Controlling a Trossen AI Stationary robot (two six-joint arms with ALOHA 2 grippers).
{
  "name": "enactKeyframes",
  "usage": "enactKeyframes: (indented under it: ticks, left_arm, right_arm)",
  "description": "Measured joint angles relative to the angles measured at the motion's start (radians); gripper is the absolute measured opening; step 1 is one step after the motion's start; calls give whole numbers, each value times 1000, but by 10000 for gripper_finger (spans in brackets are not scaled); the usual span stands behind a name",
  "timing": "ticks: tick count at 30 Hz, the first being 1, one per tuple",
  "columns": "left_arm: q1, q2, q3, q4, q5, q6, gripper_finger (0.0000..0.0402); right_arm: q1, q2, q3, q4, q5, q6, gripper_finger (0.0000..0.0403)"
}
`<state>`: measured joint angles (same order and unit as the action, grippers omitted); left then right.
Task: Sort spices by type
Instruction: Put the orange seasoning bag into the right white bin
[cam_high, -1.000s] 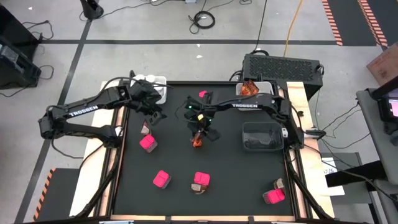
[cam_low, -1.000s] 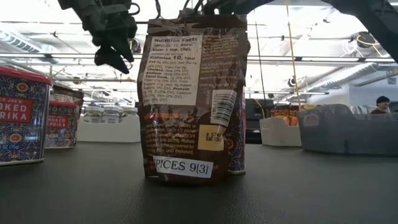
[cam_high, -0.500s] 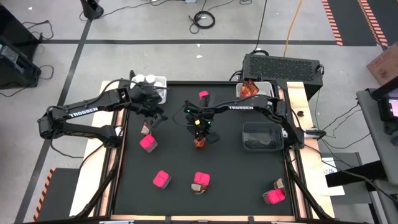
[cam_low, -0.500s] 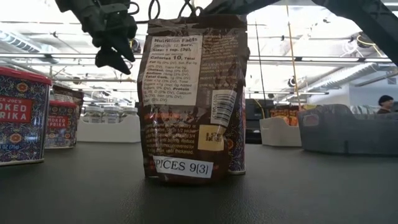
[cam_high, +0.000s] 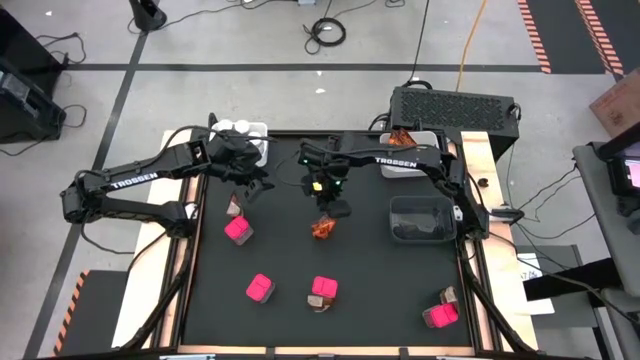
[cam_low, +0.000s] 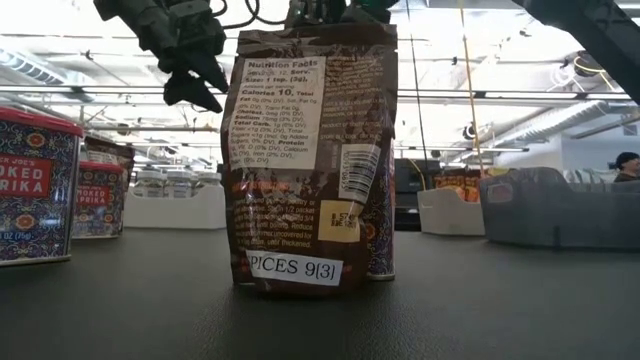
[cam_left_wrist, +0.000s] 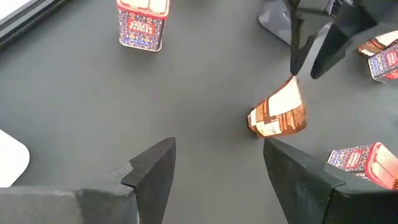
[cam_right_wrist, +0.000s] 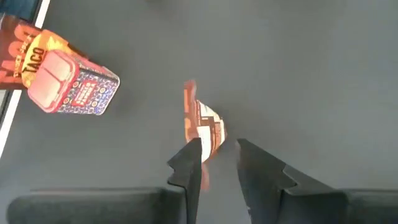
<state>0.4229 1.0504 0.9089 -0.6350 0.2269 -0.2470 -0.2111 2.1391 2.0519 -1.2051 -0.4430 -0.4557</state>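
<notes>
Looking straight down, we see a black desk (cam_high: 280, 270) with pink boxes (cam_high: 238, 229) scattered across it. Our right hand (cam_high: 333, 208) hovers just above an orange-brown sachet (cam_high: 323, 229) at centre. Our left hand (cam_high: 250, 187) hangs near a white bin (cam_high: 252, 132).

Brown-orange sachet (cam_high: 322, 229) upright mid-mat, crinkled. Pink boxes scattered: one (cam_high: 238, 229) left of the sachet with a small brown packet (cam_high: 234, 207) just behind it, one (cam_high: 259, 289) near the front, one (cam_high: 324, 290) beside it resting against a brown packet, one (cam_high: 439, 316) at front right beside another packet, one (cam_high: 327, 153) far back. White-capped jars (cam_high: 241, 129) clustered at back left. Orange sachet at back right.
</notes>
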Motion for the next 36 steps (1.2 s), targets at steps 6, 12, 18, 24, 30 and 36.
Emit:
enactKeyframes:
  ticks: [6,12,18,24,30,36]
  left_arm:
    - [0,0,0,0,0,22,247]
    - [0,0,0,0,0,28,247]
    - [0,0,0,-2,0,47,247]
    - [0,0,0,-1,0,71,247]
    - [0,0,0,-1,0,72,247]
    - [0,0,0,7,1,91,247]
  right_arm:
    - [22,2,-39,33,2,-27,165]
    - [34,2,-43,22,-4,-27,219]
    - [36,2,-95,47,-50,-35,222]
    - [43,4,-192,65,-79,-51,196]
    - [51,4,-202,79,-73,31,159]
    - [50,3,-117,57,69,110,139]
